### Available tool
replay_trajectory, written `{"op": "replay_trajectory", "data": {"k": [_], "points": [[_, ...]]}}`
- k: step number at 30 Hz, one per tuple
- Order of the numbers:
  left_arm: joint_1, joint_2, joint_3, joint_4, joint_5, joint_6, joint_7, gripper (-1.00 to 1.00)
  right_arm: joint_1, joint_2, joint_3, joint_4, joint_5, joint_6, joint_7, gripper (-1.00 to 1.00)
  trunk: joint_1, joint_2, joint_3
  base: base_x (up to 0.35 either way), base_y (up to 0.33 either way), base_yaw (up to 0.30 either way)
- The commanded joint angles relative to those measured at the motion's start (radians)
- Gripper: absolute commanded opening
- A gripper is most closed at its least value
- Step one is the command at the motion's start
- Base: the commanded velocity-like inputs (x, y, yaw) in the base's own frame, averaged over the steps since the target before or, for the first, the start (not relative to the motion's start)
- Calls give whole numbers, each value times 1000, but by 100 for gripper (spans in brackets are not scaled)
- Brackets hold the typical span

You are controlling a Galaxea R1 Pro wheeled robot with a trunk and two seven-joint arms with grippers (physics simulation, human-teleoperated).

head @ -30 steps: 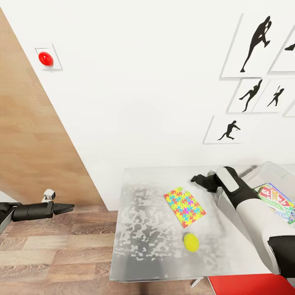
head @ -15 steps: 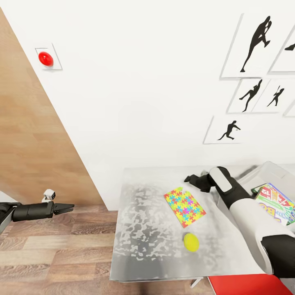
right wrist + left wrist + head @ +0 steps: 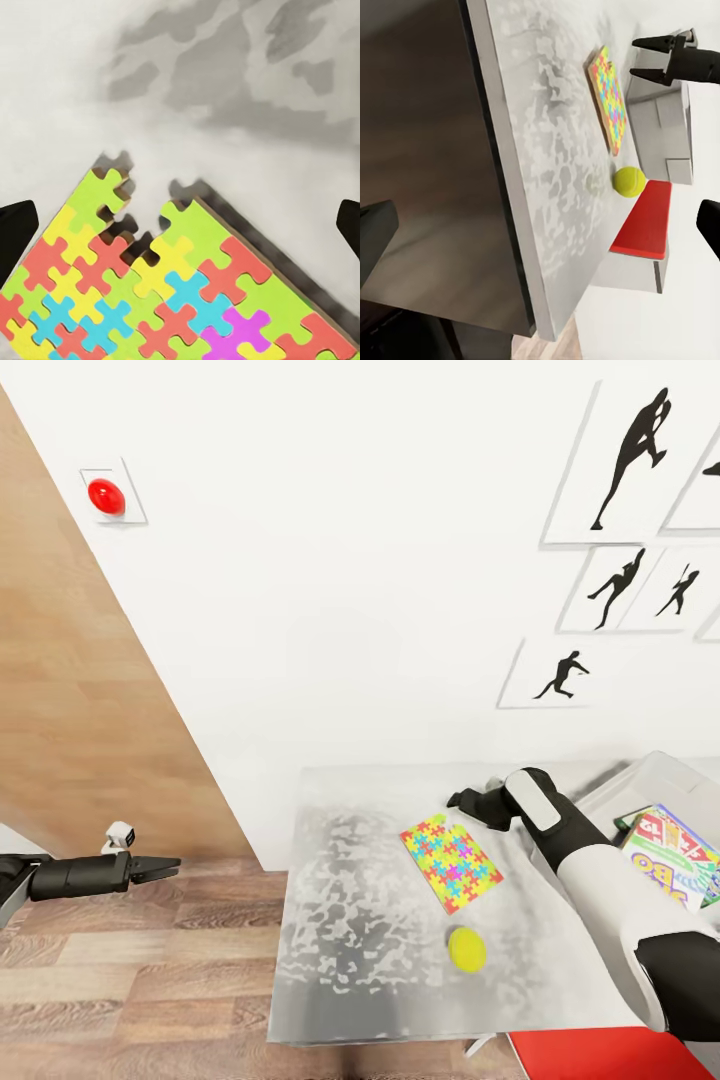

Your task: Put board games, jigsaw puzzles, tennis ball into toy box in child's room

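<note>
A multicoloured jigsaw puzzle (image 3: 452, 863) lies flat on the white-grey table (image 3: 360, 920). The yellow-green tennis ball (image 3: 466, 949) rests nearer the table's front edge. My right gripper (image 3: 462, 800) hovers open just beyond the puzzle's far corner. In the right wrist view the puzzle (image 3: 165, 292) lies between and below the spread fingers. At the table's right end the grey toy box (image 3: 655, 775) holds printed board games (image 3: 672, 852). My left gripper (image 3: 165, 868) hangs open over the floor, left of the table. The left wrist view shows the puzzle (image 3: 611, 97), ball (image 3: 629, 181) and right gripper (image 3: 649, 58).
A red seat (image 3: 600, 1055) stands against the table's front right. White wall with framed silhouette pictures (image 3: 620, 460) backs the table. A wooden panel (image 3: 70, 690) and plank floor (image 3: 130, 980) lie to the left.
My right gripper has shifted left along the table's back, toward the puzzle's far corner. The head view tilted slightly. The left arm has stayed still.
</note>
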Motion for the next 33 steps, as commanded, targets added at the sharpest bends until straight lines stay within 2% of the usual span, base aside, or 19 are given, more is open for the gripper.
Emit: {"op": "replay_trajectory", "data": {"k": [1,20,33], "points": [[-1,1,-7,0,5,11,-4,100,-1,-1,6,-1,-11,0,-9,100,1,-2,-3,0,0,0],[-1,2,-7,0,6,11,-5,100,0,-2,8,-1,-11,4,-7,100,1,-2,-34,-7,0,0],[-1,2,-7,0,5,11,-4,100,1,-2,8,2,-11,5,-6,100,1,-2,-38,-52,2,0]]}}
